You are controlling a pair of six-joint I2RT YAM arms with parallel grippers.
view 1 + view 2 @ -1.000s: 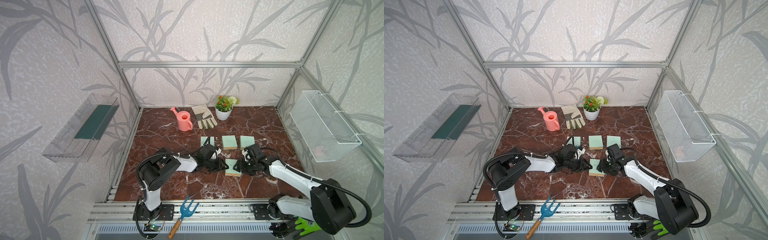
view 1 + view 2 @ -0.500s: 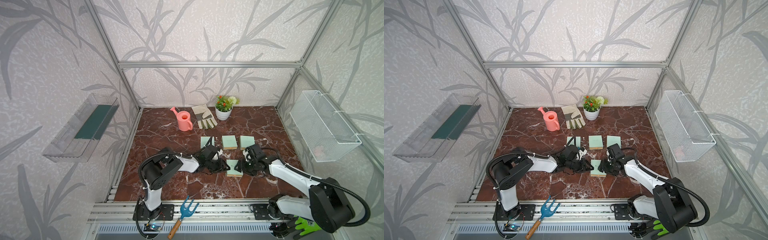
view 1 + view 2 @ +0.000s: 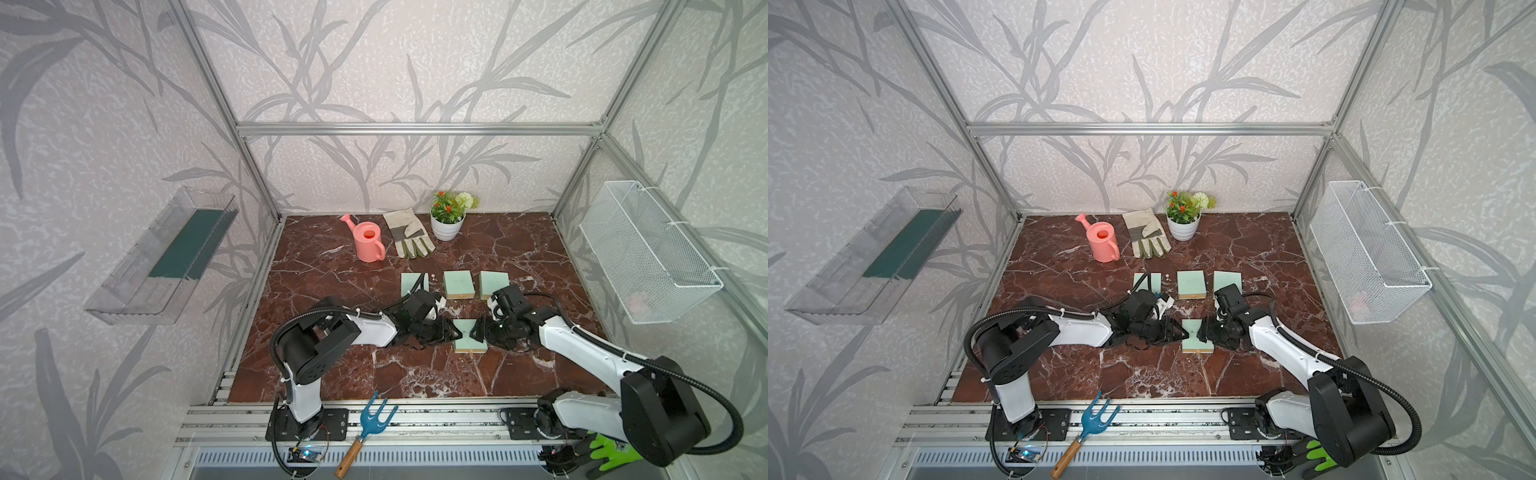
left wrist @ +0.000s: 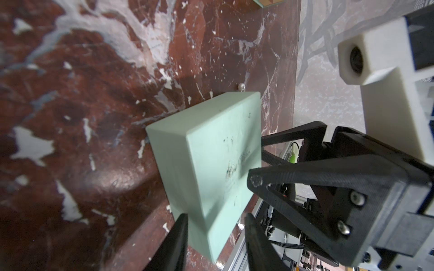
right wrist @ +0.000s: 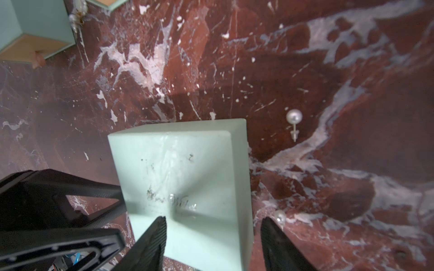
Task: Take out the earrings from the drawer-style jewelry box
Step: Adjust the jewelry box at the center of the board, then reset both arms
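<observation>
The mint-green jewelry box [image 3: 469, 340] [image 3: 1197, 340] lies on the marble between my two grippers. My left gripper [image 3: 456, 333] [image 4: 216, 225] straddles one end, open, with a gap at one finger. From the opposite end, my right gripper [image 3: 478, 330] [image 5: 213, 225] is also open, one finger over the box [image 5: 187, 178] and the other off its side. Pearl earrings lie on the marble: one earring [image 5: 294, 116] with its post beyond the box, and a second pearl [image 5: 280, 217] beside my right finger. Another pearl [image 4: 241, 86] shows past the box [image 4: 211, 159].
Three more mint boxes [image 3: 458, 284] stand in a row behind, with a pale speck [image 3: 433, 275] between two of them. At the back are a pink watering can [image 3: 368, 241], a glove [image 3: 407, 233] and a potted plant [image 3: 446, 220]. A blue hand fork [image 3: 365, 428] lies on the front rail.
Both grippers' jaws have widened a little around the box. The box and both arms have hardly shifted.
</observation>
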